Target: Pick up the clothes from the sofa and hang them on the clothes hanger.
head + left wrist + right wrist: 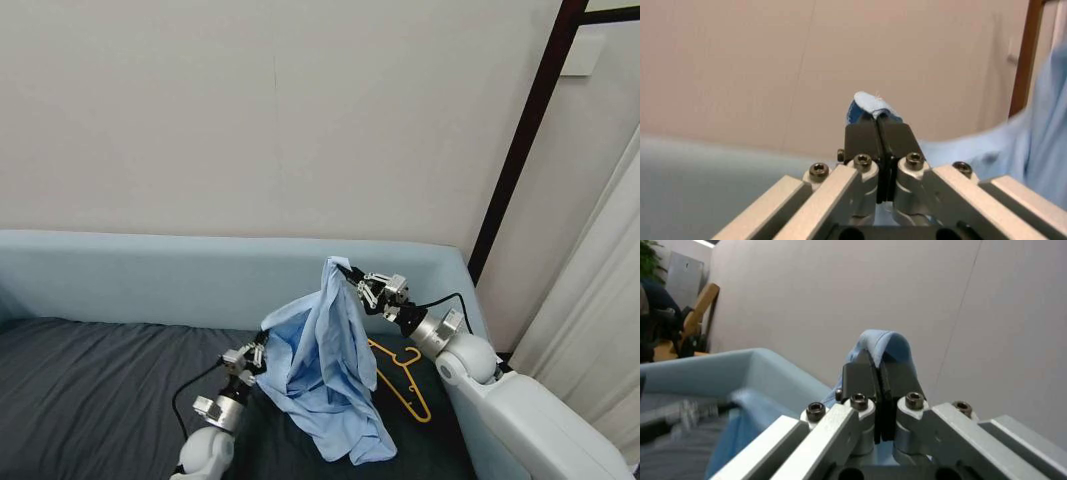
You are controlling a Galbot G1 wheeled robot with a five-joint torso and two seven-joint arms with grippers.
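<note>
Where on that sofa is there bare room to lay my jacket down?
The dark seat is bare on the robot's left, outward from the left gripper, with the pale blue backrest behind. The right end is crowded: the blue shirt hangs pinched by that gripper and the right gripper, and the yellow hanger lies on the seat beside it.

Hanger point(398, 377) half hidden (behind shirt point(325, 370)).

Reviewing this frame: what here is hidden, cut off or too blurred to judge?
1. Head view: the shirt covers the hanger's left end.
2. Head view: the shirt is bunched, so which part the left hand and right hand pinch is unclear.
3. Right wrist view: the sofa seat is blurred.
</note>
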